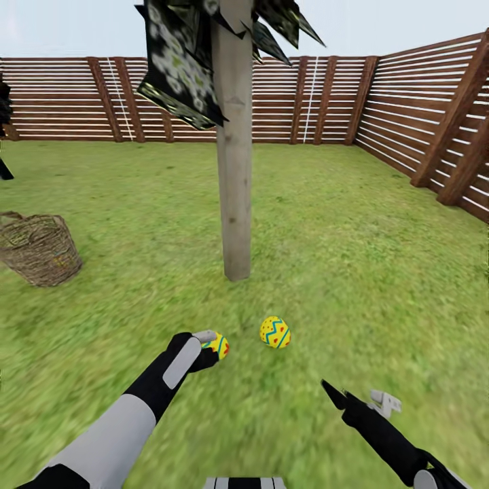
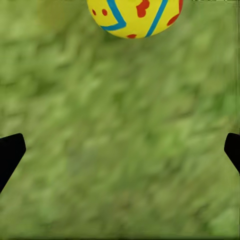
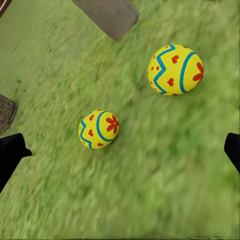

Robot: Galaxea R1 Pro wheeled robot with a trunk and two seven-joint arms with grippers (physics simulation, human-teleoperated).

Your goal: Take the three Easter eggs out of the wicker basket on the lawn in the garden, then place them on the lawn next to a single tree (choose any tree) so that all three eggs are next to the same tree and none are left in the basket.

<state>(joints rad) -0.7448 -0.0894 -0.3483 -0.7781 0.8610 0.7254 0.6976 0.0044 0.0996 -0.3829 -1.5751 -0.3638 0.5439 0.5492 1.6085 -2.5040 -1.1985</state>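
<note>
Two Easter eggs lie on the lawn (image 1: 353, 224) close to the foot of the tree (image 1: 234, 204), which fits the aim of gathering all three beside one trunk. That trunk is straight and pale grey-beige, with dark blocky foliage streaked yellowish overhead. Off toward the lawn's left edge sits the wicker basket (image 1: 37, 248), brown woven twigs, well apart from the tree; whether an egg remains inside I cannot tell. The left pincer (image 1: 207, 346) hovers at the near egg (image 1: 219, 345), its fingers spread wide with nothing between them in the left wrist view, so I judge the egg has been set down. The right pincer (image 1: 360, 401) hangs open and empty, near the lawn's front. The second egg (image 1: 275, 332) rests just beside the first. Both are yellow, banded with blue zigzags and dotted red.
</note>
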